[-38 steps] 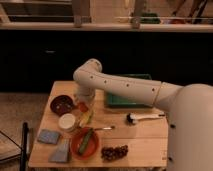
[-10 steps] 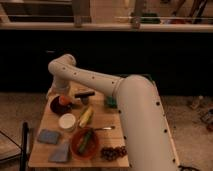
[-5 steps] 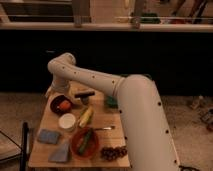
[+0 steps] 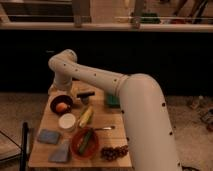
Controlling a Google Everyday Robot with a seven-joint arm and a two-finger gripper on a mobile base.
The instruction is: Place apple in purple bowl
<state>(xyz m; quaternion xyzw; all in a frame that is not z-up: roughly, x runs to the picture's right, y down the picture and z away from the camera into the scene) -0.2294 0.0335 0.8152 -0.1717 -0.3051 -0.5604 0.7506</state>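
The apple, small and red-orange, lies inside the dark purple bowl at the table's back left. My gripper hangs at the end of the white arm just above and behind the bowl's right rim, close to the apple. It does not touch the apple.
A white cup stands in front of the purple bowl. Beside it lies a yellow-green corn-like item. An orange bowl holds a green item. Dark grapes, two blue-grey sponges, a dark tool and a green tray are also on the table.
The apple has come down from just above the purple bowl's rim and now lies inside it. The arm has moved a little over the last second.
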